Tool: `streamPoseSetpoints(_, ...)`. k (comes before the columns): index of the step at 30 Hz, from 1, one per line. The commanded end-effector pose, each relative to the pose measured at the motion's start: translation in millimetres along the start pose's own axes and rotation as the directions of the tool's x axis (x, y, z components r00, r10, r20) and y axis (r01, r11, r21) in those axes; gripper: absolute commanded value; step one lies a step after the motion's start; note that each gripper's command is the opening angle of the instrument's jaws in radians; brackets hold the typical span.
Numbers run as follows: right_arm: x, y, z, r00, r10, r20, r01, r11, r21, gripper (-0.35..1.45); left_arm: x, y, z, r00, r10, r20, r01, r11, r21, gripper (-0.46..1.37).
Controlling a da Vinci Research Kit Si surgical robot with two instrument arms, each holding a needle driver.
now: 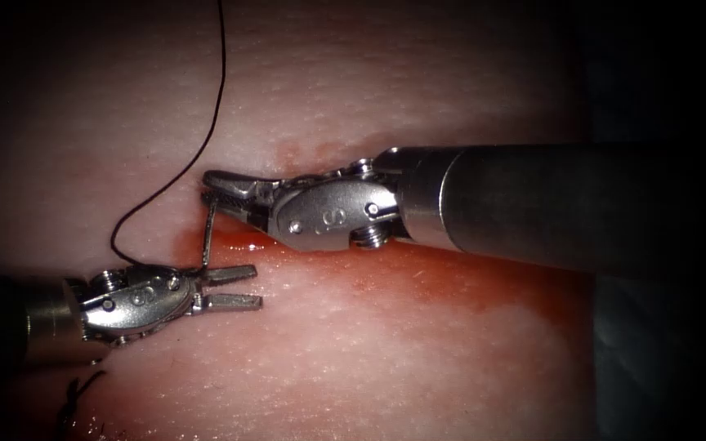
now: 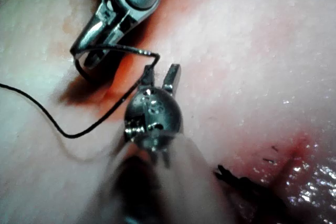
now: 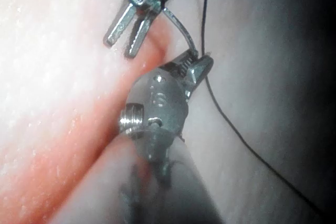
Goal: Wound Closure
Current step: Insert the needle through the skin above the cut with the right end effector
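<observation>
My right tool (image 1: 210, 186) comes in from the right over the cut and is shut on the curved needle (image 1: 207, 233) close to one end. The needle hangs free above the tissue (image 1: 386, 73), not in it. Its other end, where the black thread (image 1: 214, 114) joins, lies at the base of my left tool's jaws. The left tool (image 1: 255, 286) stands open at the lower left and holds nothing. In the left wrist view the needle (image 2: 126, 50) bridges the right tool (image 2: 86, 51) and the left tool (image 2: 161, 71). The right wrist view shows the right tool (image 3: 202, 61) gripping the needle (image 3: 181, 30).
Red fluid (image 1: 451, 286) lies in a band along the cut under and below the right tool's shaft. The thread loops left of the tools and runs off the upper edge. Dark cut thread ends (image 1: 83, 392) sit on the tissue below the left tool.
</observation>
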State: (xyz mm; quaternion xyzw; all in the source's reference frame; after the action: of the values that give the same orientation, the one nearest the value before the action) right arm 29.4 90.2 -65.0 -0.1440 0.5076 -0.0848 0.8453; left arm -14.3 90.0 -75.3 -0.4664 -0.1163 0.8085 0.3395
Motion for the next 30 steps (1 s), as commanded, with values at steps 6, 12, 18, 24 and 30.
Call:
streamPoseSetpoints(6, -1.0, -0.3, -0.4, 1.0, 0.009, 0.024, -0.008, 1.0, -0.006, -0.35, 0.0, 0.1, 0.0, 1.0, 0.0, 0.007, 0.0, 1.0, -0.001, 0.09)
streamPoseSetpoints(12, -2.2, -0.9, 0.2, 0.999, 0.021, 0.046, -0.022, 0.999, 0.023, -0.35, 0.0, 0.1, -0.1, 1.0, 0.0, 0.009, 0.0, 1.0, 0.002, 0.09)
streamPoseSetpoints(18, -2.9, -1.5, 0.0, 0.996, 0.032, 0.086, -0.037, 0.998, 0.06, -0.35, 0.0, 0.1, -0.2, 1.0, 0.0, 0.009, 0.0, 1.0, 0.002, 0.09)
streamPoseSetpoints(24, -3.5, -2.2, -0.6, 0.991, 0.052, 0.123, -0.061, 0.996, 0.071, -0.35, -0.1, 0.1, -0.2, 1.0, 0.0, 0.009, 0.0, 1.0, 0.004, 0.09)
streamPoseSetpoints(30, -3.5, -1.9, -0.7, 0.991, 0.07, 0.119, -0.078, 0.995, 0.064, -0.35, -0.1, 0.1, -0.3, 1.0, -0.001, 0.009, 0.001, 1.0, 0.007, 0.09)
